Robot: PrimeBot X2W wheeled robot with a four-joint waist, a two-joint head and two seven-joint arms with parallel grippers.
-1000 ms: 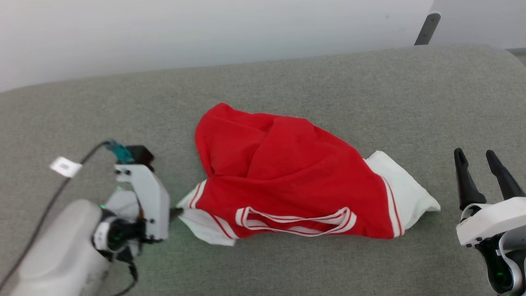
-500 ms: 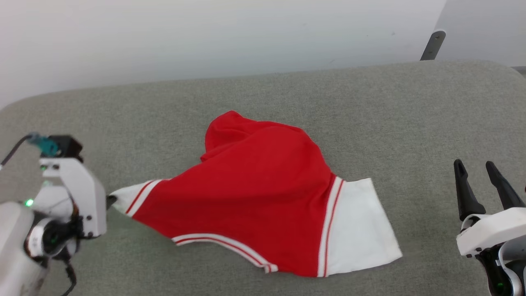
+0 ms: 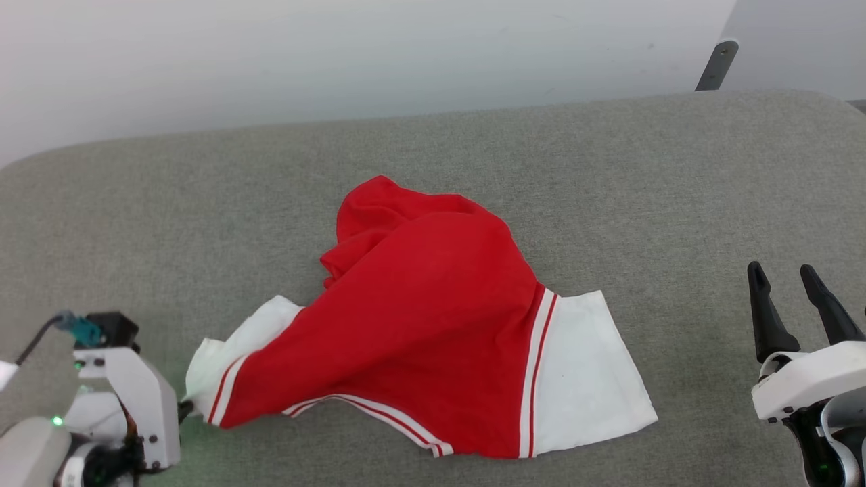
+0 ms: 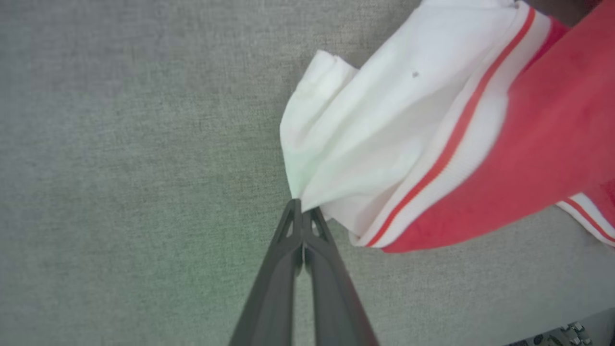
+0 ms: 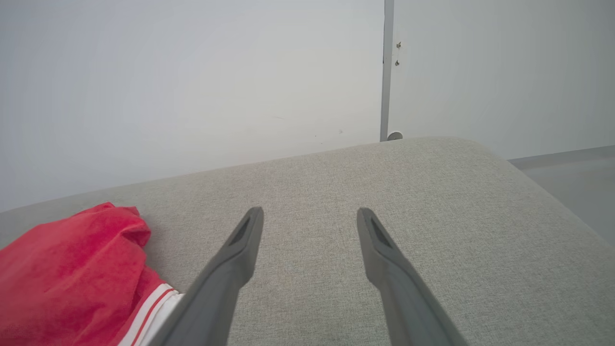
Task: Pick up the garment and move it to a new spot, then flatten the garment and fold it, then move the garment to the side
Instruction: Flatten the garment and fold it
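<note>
Dragged leftward since a second ago, the garment (image 3: pixel 433 325) sprawls mid-cushion.
Its white sleeve end is pinched shut in the left gripper (image 3: pixel 184 408); the right gripper (image 3: pixel 781 274) hovers spread, well apart. Grey cushion (image 3: pixel 676 169) lies all round, with a white wall (image 3: pixel 338 54) behind.

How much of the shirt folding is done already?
Not much. Done: the red shirt lies on the grey cushion, one white sleeve spread flat. In hand: the left tool is shut on the other sleeve; the right tool is open and empty. Left: smoothing the bunched red middle, folding, moving it aside.
</note>
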